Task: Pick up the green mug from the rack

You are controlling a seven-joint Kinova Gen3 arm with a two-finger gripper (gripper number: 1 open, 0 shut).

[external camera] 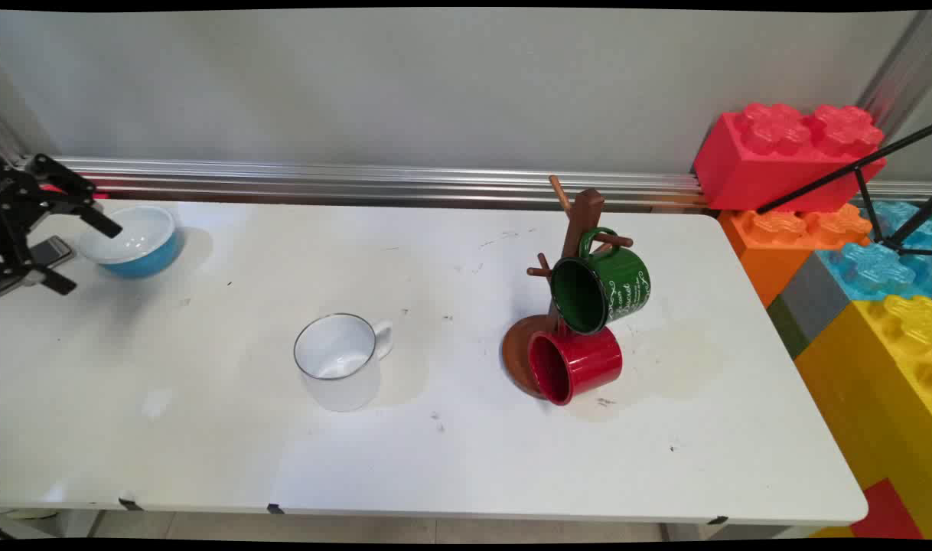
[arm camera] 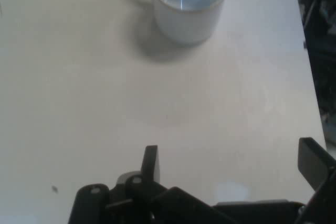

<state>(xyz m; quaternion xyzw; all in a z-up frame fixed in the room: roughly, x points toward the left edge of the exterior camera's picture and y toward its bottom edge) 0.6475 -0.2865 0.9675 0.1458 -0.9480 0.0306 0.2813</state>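
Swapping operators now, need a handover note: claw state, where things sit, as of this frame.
Claw: open, holding nothing, raised at the table's left end, touching nothing.
Nearest thing: blue bowl, upright at the far left of the white table, just beyond the claw.
White mug: upright near table centre, handle to the picture's right; also ahead of the claw in the hand view.
Wooden mug tree: right of centre. Green mug hangs on a peg. Red mug hangs on a lower peg.
Toy blocks: stacked off the table's right end.
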